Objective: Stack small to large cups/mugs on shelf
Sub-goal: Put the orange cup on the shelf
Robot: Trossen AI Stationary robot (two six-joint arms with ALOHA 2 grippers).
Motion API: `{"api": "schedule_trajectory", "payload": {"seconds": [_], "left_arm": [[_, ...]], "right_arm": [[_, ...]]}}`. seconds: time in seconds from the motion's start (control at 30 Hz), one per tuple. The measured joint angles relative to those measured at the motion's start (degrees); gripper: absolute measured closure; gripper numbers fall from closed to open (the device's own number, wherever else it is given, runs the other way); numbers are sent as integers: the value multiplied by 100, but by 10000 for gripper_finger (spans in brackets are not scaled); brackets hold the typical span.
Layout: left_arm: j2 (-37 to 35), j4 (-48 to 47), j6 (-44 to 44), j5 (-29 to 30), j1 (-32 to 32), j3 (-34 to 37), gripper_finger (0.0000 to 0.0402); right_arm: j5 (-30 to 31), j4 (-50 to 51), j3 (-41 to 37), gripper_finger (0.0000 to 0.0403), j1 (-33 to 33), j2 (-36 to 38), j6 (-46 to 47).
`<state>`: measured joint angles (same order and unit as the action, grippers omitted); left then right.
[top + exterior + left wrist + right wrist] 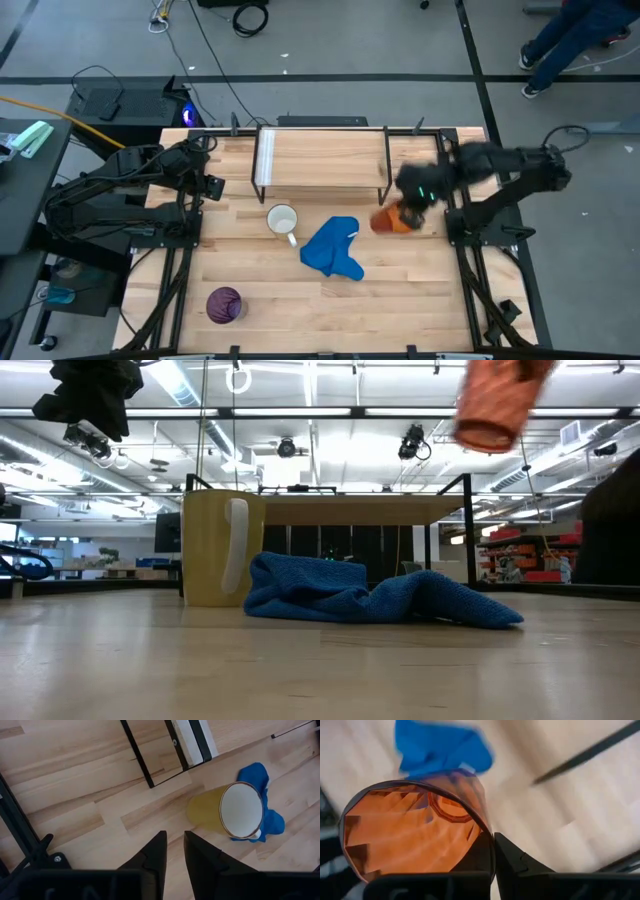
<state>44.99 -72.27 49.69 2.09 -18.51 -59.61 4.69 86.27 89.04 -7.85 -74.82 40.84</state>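
**Orange cup aloft by the shelf**

From above, my right jaws [408, 205] clamp the orange cup [393, 220] just beside the shelf [320, 158]. Level view: cup tilted, high off the worktop. Wrist view: both fingers pinch the rim; it could slip. Left jaws [172, 852] nearly together, empty.
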Motion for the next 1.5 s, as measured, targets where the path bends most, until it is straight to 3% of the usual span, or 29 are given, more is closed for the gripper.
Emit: {"api": "schedule_trajectory", "payload": {"seconds": [0.17, 0.33, 0.5, 0.57, 0.7, 0.9, 1.2, 1.5], "left_arm": [[1, 2, -129, 2, 0, 0, 328], [0, 2, -137, 2, 1, 0, 333], [1, 7, -123, 17, 0, 0, 335], [0, 9, -97, 76, -1, 0, 333], [1, 9, -83, 92, 1, 0, 334], [0, 9, -81, 90, 1, 0, 340], [0, 9, -87, 92, -1, 0, 342], [2, 7, -102, 92, -1, 0, 339]], "right_arm": [[6, 108, 1198, 396, 1478, -516, -1353], [0, 393, 2867, 396, 2754, -1400, -2459], [-433, 378, 4354, 396, 3839, -2319, -2891], [-671, 303, 4614, 396, 4189, -2591, -2884], [-1219, 403, 4420, 396, 4759, -2869, -2802], [-1676, 359, 4392, 396, 4746, -3049, -2716], [-1319, 373, 4293, 396, 4231, -3037, -2625], [-928, 380, 3091, 396, 3864, -2586, -2672]]}}
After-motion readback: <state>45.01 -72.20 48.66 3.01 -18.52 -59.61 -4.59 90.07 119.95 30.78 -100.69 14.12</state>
